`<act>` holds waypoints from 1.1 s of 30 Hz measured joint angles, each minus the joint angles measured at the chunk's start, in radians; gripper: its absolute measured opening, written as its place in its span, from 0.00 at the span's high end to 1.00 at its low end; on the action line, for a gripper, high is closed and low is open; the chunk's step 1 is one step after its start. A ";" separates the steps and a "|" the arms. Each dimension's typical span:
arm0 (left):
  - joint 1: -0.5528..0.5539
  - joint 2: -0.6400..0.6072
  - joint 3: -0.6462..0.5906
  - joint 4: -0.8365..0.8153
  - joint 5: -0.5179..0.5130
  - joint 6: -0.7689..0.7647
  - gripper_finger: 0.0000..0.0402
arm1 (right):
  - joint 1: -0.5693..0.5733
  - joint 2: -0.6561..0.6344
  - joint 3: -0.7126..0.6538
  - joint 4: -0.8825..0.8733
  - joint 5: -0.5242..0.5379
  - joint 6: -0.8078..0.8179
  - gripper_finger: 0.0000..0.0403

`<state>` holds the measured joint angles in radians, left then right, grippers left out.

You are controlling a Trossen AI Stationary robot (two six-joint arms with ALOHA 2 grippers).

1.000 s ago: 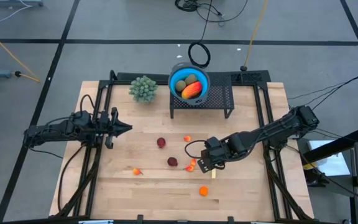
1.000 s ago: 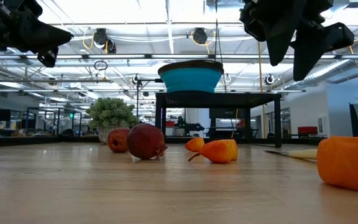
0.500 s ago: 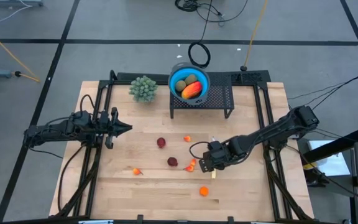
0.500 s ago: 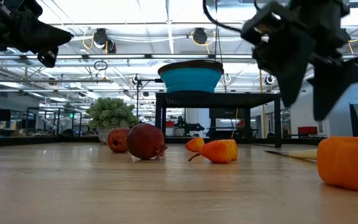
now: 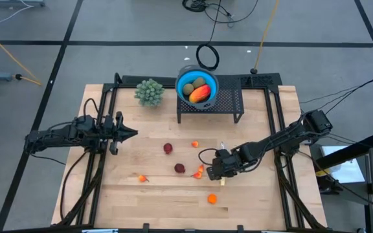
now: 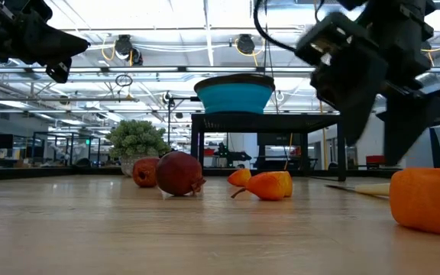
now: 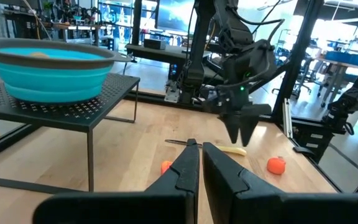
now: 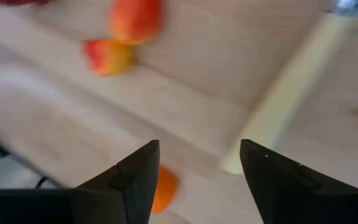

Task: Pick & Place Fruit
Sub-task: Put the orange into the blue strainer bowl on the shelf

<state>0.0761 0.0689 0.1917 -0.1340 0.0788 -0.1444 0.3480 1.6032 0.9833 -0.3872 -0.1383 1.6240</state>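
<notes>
The right gripper [image 5: 214,169] hangs low over the table with its two fingers [image 8: 137,176] spread wide and nothing between them, a stance that reads as set up for a grab from above. Taking the pale knife handle [image 8: 278,109] as the landmark, the gripper sits almost on top of it: the handle's blunt end lies just beside one fingertip in the wrist view, and in the overhead view it peeks out just beneath the gripper. On the far side of the handle from the arm's base lies a pair of small orange-red fruits [image 5: 200,171], touching or nearly touching each other, just beside the open fingers. A dark red round fruit [image 5: 180,168] lies a little beyond that pair, a second dark red one [image 5: 168,148] farther still toward the plant, and a tiny orange one [image 5: 195,144] lies between the handle and the rack. Another orange fruit [image 5: 212,199] lies near the handle toward the table's front edge and is probably the next pick, being the nearest fruit, and one more [image 5: 142,178] is well apart toward the left side. Behind the handle, the blue bowl [image 5: 181,79] stands raised on the black rack [image 5: 232,100], already holding an orange-red mango-like fruit [image 5: 200,94] and brownish-green ovals [image 5: 196,83], so it is likely the drop-off. The left gripper [image 5: 129,134] waits well apart from the handle, pinched shut and empty.
</notes>
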 joint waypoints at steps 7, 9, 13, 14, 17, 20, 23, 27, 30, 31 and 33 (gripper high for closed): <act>0.000 0.000 0.000 -0.001 0.000 0.000 0.95 | 0.041 0.000 0.000 0.168 -0.024 -0.215 0.47; 0.000 0.000 0.000 -0.001 0.000 0.000 0.95 | 0.056 0.000 0.000 0.190 -0.058 -0.274 0.47; 0.000 0.000 0.000 -0.001 0.000 0.001 0.95 | 0.091 0.000 0.000 0.197 -0.103 -0.383 0.47; 0.000 0.000 0.000 -0.001 0.000 0.001 0.95 | 0.099 0.000 0.000 0.197 -0.103 -0.414 0.47; 0.000 0.000 0.000 -0.004 0.000 -0.008 0.95 | 0.114 0.000 0.000 0.207 -0.100 -0.519 0.47; 0.000 0.000 0.000 -0.005 0.000 -0.020 0.95 | 0.124 0.000 0.000 0.222 -0.092 -0.638 0.47; 0.000 0.000 0.000 -0.005 0.001 -0.026 0.95 | 0.126 0.000 0.000 0.247 -0.050 -0.766 0.47; 0.000 0.000 0.001 -0.005 0.001 -0.035 0.95 | 0.124 0.000 0.000 0.250 -0.015 -0.984 0.47; 0.000 0.000 0.000 -0.005 0.001 -0.042 0.95 | 0.125 0.000 0.000 0.255 -0.016 -1.137 0.47; 0.000 0.000 0.000 -0.005 0.001 -0.047 0.95 | 0.125 0.000 0.000 0.258 -0.017 -1.174 0.47; 0.000 0.000 0.001 -0.005 0.001 -0.050 0.95 | 0.124 0.000 0.000 0.258 -0.016 -1.225 0.47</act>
<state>0.0759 0.0692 0.1922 -0.1387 0.0799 -0.1948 0.4725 1.6028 0.9834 -0.1295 -0.1543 0.3992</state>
